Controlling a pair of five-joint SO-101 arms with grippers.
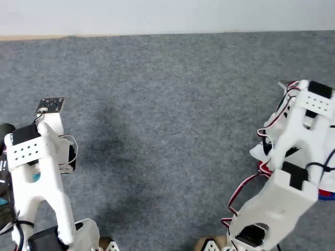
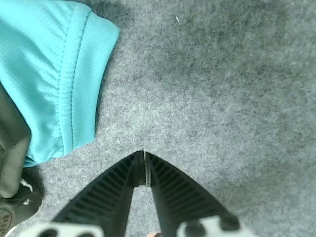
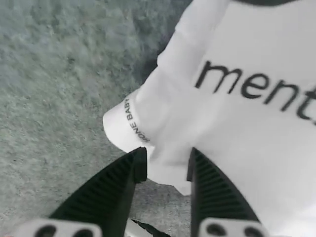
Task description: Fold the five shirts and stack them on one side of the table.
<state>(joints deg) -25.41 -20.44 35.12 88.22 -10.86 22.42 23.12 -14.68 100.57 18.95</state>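
Left wrist view catches turquoise shirt (image 2: 49,74); right wrist, white shirt (image 3: 237,123).

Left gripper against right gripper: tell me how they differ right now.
The left gripper is shut, tips touching; the right gripper is open. The left gripper is over bare grey mat, beside a turquoise shirt and apart from it; the right gripper is at a white shirt, whose edge shows between its jaws. Both have black ribbed jaws.

teal shirt (image 2: 54,74), white shirt (image 3: 237,108), grey table (image 1: 172,104)
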